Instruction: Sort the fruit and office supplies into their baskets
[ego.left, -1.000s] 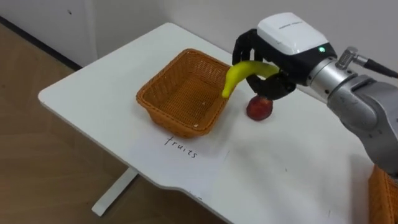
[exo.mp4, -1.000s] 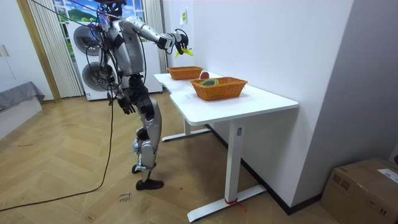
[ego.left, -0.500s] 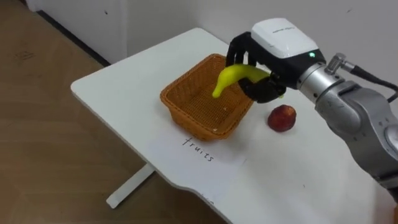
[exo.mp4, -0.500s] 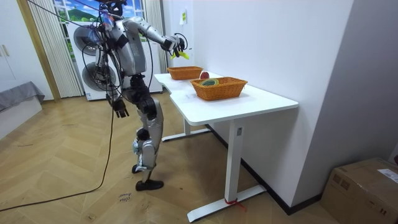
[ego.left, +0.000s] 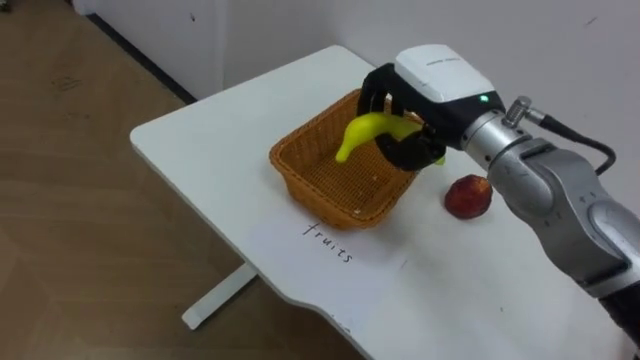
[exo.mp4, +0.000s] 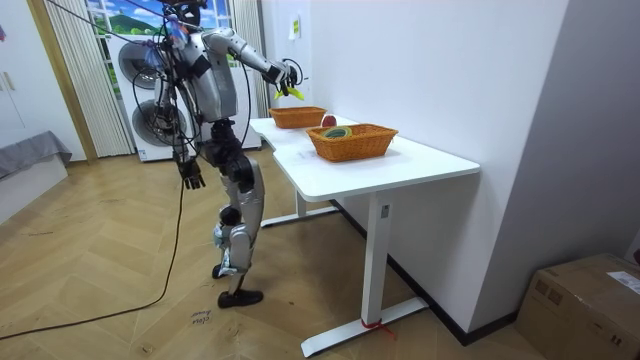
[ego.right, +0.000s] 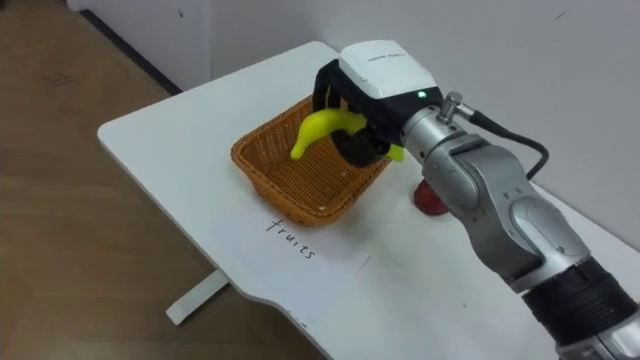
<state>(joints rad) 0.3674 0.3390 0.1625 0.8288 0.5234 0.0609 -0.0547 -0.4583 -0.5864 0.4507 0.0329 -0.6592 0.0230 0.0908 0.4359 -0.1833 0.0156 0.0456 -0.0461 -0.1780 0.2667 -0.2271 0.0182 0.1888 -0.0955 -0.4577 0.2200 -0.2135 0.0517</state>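
My right hand (ego.left: 420, 95) is shut on a yellow banana (ego.left: 365, 132) and holds it over the orange wicker basket (ego.left: 310, 172) that has a handwritten label in front of it. In the right eye view the banana (ego.right: 320, 129) hangs above the same basket (ego.right: 268, 170), with the hand (ego.right: 365, 85) curled round it. A red apple (ego.left: 468, 196) lies on the white table (ego.left: 210, 140) to the right of that basket. In the room view my right hand (exo.mp4: 287, 75) reaches over the far basket (exo.mp4: 296, 117), and my left hand (exo.mp4: 192, 176) hangs at my side.
A second wicker basket (exo.mp4: 352, 141) with things in it stands nearer the table's middle in the room view. The table's (exo.mp4: 400, 165) edge lies just in front of the label. I stand at the table's end, with a washing machine (exo.mp4: 150, 110) behind me.
My right hand has carried the banana leftward from above the apple to over the basket. The eye view has shifted with my body. My left arm still hangs at my side.
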